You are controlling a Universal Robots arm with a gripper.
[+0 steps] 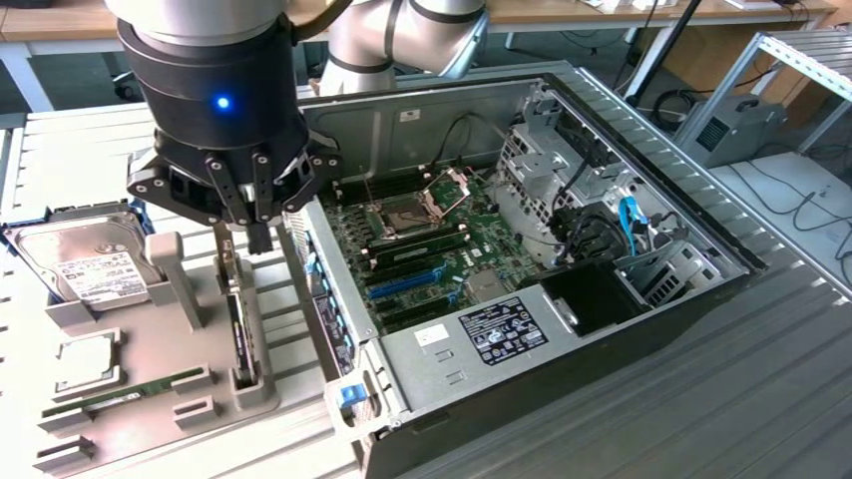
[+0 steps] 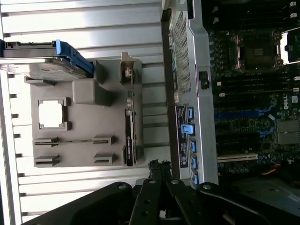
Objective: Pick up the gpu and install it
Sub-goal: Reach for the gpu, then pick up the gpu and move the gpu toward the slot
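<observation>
The gpu (image 1: 237, 334) is a thin black card standing on edge in a slot of the grey holder (image 1: 160, 329), with its pale bracket end toward the back. It is also in the wrist view, as the gpu (image 2: 130, 136) upright in the holder (image 2: 84, 93). My gripper (image 1: 261, 239) hangs high above the table, off to the side of the card, between the holder and the open computer case (image 1: 665, 180). Its fingers are shut together with nothing between them. In the wrist view my gripper (image 2: 157, 165) sits a little off the card's end, toward the case wall.
The holder also carries a silver hard drive (image 1: 87, 261), a square processor (image 1: 87, 357) and a green memory stick (image 1: 127, 392). Inside the case lies the motherboard (image 1: 426, 239) with blue expansion slots (image 1: 399, 284). The case's side wall (image 2: 187, 93) stands close beside the holder.
</observation>
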